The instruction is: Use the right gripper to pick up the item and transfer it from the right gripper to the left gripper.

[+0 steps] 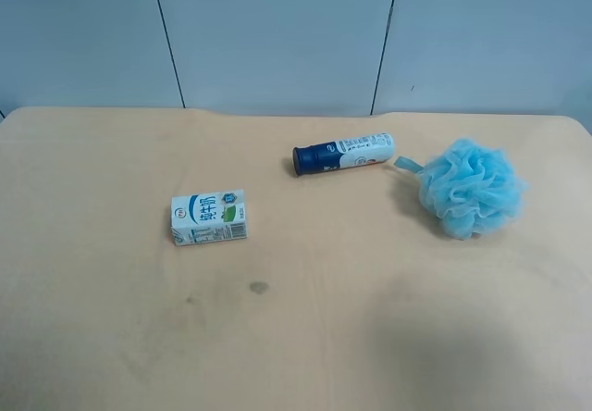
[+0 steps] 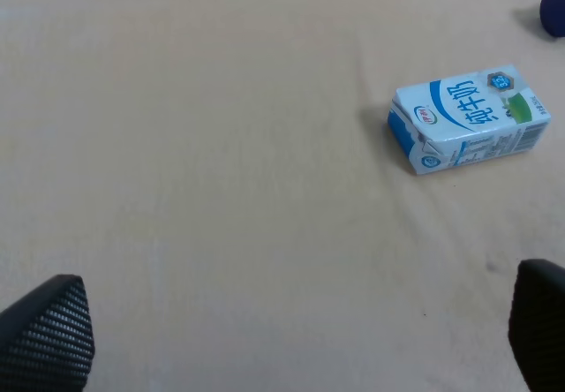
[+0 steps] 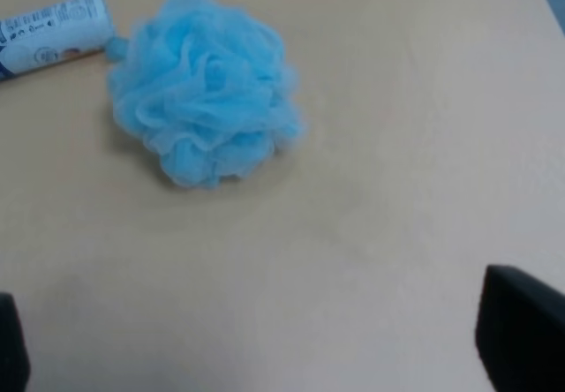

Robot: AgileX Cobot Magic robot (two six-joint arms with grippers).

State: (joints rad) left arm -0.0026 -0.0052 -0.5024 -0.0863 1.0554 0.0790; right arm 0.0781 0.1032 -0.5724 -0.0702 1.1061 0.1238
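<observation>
The task does not name its item, but the right gripper's camera looks straight at the blue bath sponge, so I take this one to be the item. It lies untouched on the table, at the right side of the high view. Its small loop is just beside the white end of a tube that lies on its side. Well apart from both, toward the other side, a milk carton lies flat. The right gripper hangs above the table near the sponge, with its two fingers wide apart and nothing between them. The left gripper is also spread wide and empty, above bare table near the carton. So, in my judgement, nothing of the task is done yet: the approach, the grasp, the lift and the handover to the left gripper all remain.
</observation>
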